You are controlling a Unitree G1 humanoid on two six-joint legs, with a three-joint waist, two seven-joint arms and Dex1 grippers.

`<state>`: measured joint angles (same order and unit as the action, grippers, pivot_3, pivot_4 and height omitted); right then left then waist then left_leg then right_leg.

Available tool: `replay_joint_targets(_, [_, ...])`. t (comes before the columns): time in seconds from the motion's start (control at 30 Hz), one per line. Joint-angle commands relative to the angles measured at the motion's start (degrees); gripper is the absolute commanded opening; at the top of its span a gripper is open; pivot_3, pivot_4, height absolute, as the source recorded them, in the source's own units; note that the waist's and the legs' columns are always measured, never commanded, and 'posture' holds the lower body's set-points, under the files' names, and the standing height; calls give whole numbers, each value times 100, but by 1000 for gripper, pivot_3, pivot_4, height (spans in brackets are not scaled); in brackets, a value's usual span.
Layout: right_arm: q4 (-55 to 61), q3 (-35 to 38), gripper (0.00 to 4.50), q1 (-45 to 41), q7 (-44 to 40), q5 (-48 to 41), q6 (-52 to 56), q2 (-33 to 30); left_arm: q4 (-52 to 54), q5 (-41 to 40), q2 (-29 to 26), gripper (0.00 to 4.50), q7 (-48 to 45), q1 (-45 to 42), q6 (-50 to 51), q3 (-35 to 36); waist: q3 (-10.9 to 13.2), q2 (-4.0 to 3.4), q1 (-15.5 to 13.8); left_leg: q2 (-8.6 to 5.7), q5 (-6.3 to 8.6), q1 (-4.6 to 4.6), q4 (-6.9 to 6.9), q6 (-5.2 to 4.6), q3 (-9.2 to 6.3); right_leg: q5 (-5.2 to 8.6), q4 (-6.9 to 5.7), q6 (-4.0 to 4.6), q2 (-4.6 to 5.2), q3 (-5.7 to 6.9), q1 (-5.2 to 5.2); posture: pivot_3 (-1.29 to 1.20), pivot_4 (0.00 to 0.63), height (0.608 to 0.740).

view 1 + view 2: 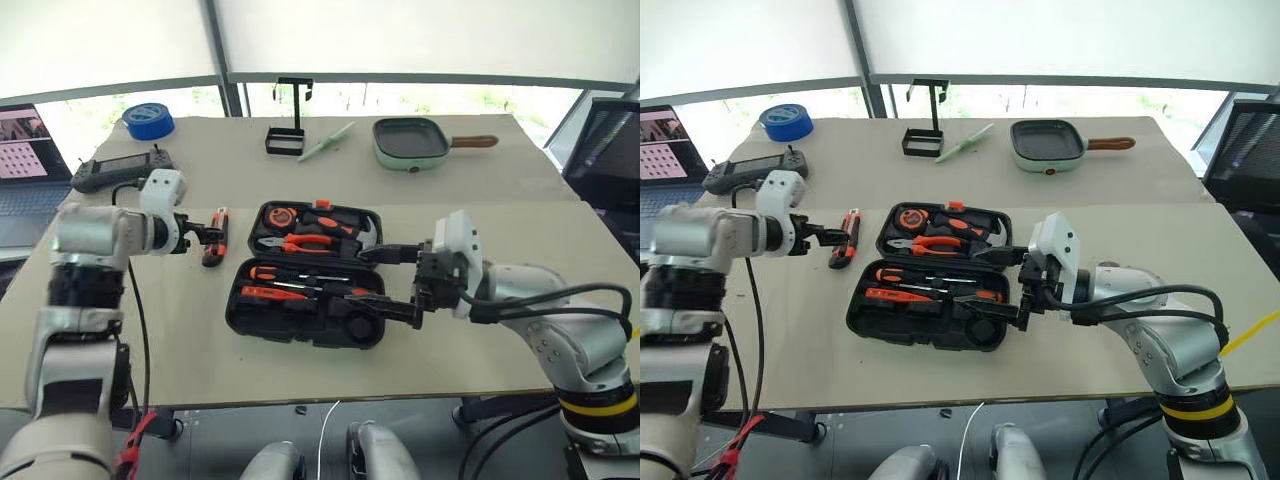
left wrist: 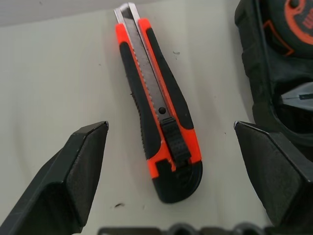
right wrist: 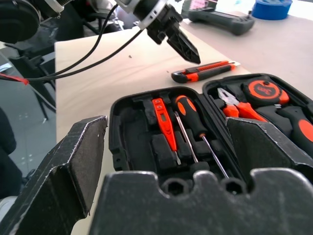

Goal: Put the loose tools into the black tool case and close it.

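The utility knife [image 2: 157,110] lies flat on the table [image 1: 200,330], just beside the far-left edge of the black tool case [image 1: 305,330] and outside it. We see the left pincer [image 1: 210,236] hovering directly over the knife with its fingers [image 2: 63,181] spread wide; the knife sits between the two fingertips, with bare table on either side of it, and neither finger touches it. The knife's black butt end is nearest the pincer and its metal blade tip points away.

The case lies open on the table to the right of the left pincer, both halves facing up. We see the right pincer [image 1: 385,280] at the case's right edge, pointing across it toward the left pincer, its fingers [image 3: 58,166] also spread wide and holding nothing. In front of the right pincer, the near half holds a slim orange screwdriver [image 3: 164,125] and a black-and-orange screwdriver [image 3: 195,127] side by side in their recesses. Beyond them, the far half holds orange-handled pliers [image 1: 300,243], a round orange-and-black tape measure [image 3: 264,90] and a hammer [image 1: 355,228].

Beyond the left pincer, further from us, lie a black handheld controller [image 1: 120,170] and a blue tape roll [image 1: 148,120]. Beyond the case stand a black wire stand [image 1: 288,125] and a pale green pan [image 1: 415,142].
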<state>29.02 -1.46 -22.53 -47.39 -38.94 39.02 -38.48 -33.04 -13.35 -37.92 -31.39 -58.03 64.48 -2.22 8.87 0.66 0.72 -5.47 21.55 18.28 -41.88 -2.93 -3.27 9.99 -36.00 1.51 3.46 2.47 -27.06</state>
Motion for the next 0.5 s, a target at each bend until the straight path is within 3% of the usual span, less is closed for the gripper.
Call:
replay_joint_targets(0.03, [321, 156, 4500, 120, 138, -42, -46, 11, -865, 394, 105, 4425, -36, -403, -459, -257, 0, 0, 8, 1, -1, -1, 0, 2, 1, 0, -1, 1, 0, -2, 0, 0, 150, 740])
replay_joint_targets(0.23, [404, 201, 4500, 217, 249, -76, -45, -1, -2022, 633, 551, 4425, 67, -781, -863, -234, 0, 0, -29, 1, -2, 0, -4, 4, 2, 0, -5, 1, 5, -17, -1, 0, 150, 740])
replay_joint_targets(0.33, [434, 207, 4500, 203, 278, -102, -28, -13, -2415, 687, 652, 3663, 215, -792, -999, -107, 0, 0, -58, 1, -2, 0, -8, 3, 0, 0, -9, 1, 10, -30, 0, 0, 150, 740])
replay_joint_targets(0.5, [472, 269, 4500, 199, 251, -169, -12, -94, -2610, 718, 638, 1817, 339, -773, -1060, 128, -1, -1, -92, 3, -2, 1, -7, 2, 0, 0, -11, 0, 12, -35, 0, 0, 150, 740])
